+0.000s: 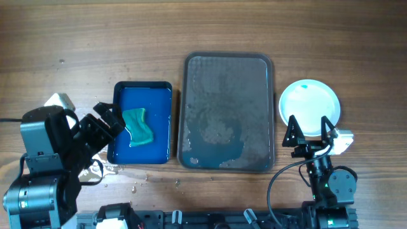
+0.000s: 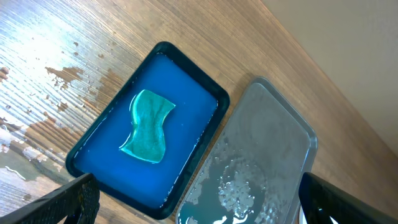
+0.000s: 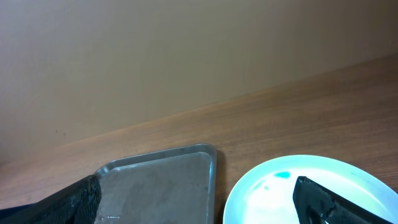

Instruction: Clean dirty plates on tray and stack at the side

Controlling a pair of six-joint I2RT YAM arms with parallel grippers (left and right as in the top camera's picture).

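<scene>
A round white plate (image 1: 310,106) with a small blue smear lies on the wood to the right of the dark grey tray (image 1: 227,111); whether more plates lie under it I cannot tell. It also shows in the right wrist view (image 3: 311,190), beside the tray (image 3: 165,186). The tray holds only water and no plates, as the left wrist view (image 2: 261,162) shows. My right gripper (image 1: 310,127) is open and empty over the plate's near edge. My left gripper (image 1: 109,117) is open and empty at the left edge of the blue tray (image 1: 143,123).
The smaller blue tray (image 2: 149,134) holds blue water and a teal sponge (image 1: 138,126), also seen in the left wrist view (image 2: 147,126). Water drops (image 1: 117,170) wet the wood in front of the blue tray.
</scene>
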